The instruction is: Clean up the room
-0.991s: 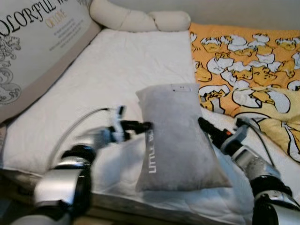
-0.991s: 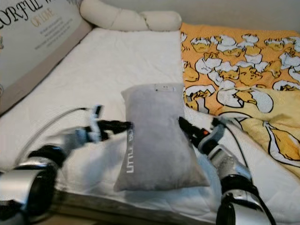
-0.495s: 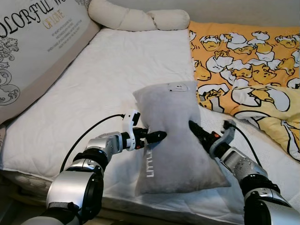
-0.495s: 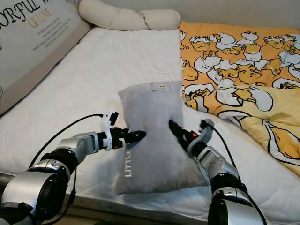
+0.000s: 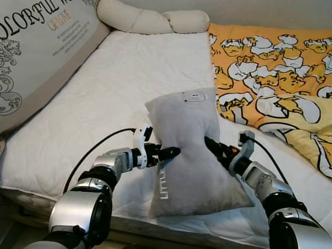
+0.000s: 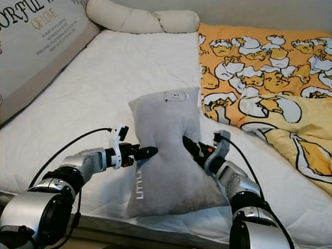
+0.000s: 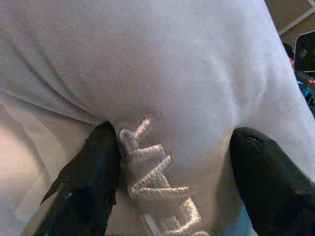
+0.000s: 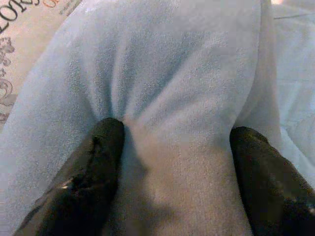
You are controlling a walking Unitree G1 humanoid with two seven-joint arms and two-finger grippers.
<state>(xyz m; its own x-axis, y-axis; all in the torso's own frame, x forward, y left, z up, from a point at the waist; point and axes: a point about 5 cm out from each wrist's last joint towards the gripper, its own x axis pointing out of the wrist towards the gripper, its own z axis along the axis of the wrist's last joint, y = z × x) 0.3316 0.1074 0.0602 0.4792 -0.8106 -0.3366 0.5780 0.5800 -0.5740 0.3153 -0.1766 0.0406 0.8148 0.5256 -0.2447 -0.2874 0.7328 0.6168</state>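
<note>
Left eye view: both grippers, left [image 5: 168, 153] and right [image 5: 210, 144], now pinching gray pillow [image 5: 189, 150] sides (squeezed in more than before); lifting looking ready.

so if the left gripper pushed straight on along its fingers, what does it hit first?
The grey pillow itself: the left gripper already presses into its side. Beyond it, probably the right gripper on the opposite side, though depth is unclear.

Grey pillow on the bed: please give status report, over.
Left gripper and right gripper pinch grey pillow from both sides, fingers dug in. Pillow rests on white mattress. Duck blanket lies beside.
</note>
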